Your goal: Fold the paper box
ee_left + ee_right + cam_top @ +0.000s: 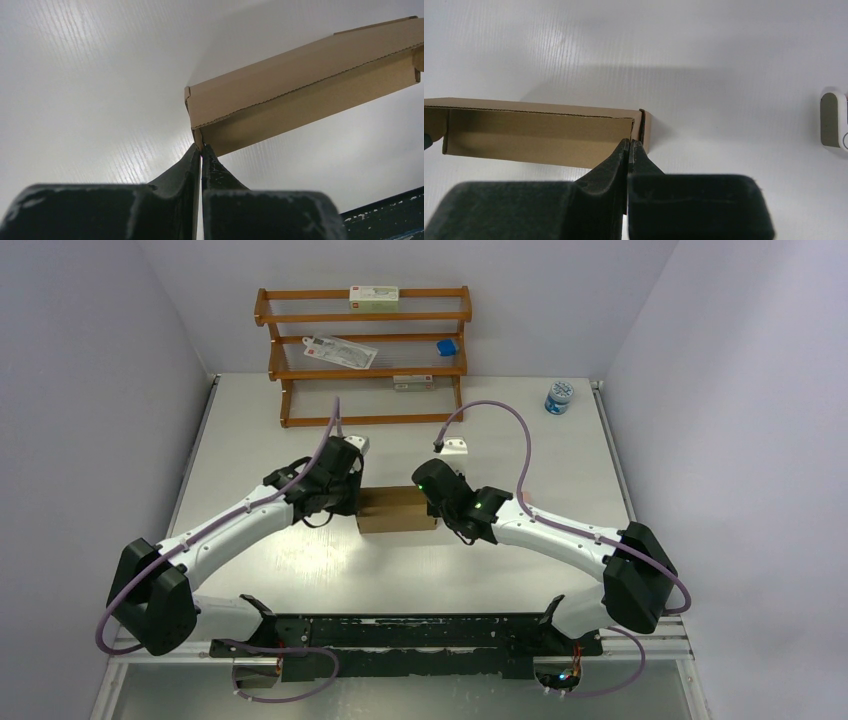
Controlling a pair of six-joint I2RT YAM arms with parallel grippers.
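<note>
My left gripper (201, 151), jaws together, touches the box (300, 85) at its 9 o'clock end; I see the right gripper (630, 146), also together, at 3 o'clock.

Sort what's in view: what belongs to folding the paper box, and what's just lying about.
Part of the job:
- paper box, brown, lying between the two grippers
- left gripper, shut, tips at one end of the box
- right gripper, shut, tips at the other end

Just lying about:
- wooden rack at the back
- printed cartons on its shelves
- small blue-and-white jar, far right
</note>
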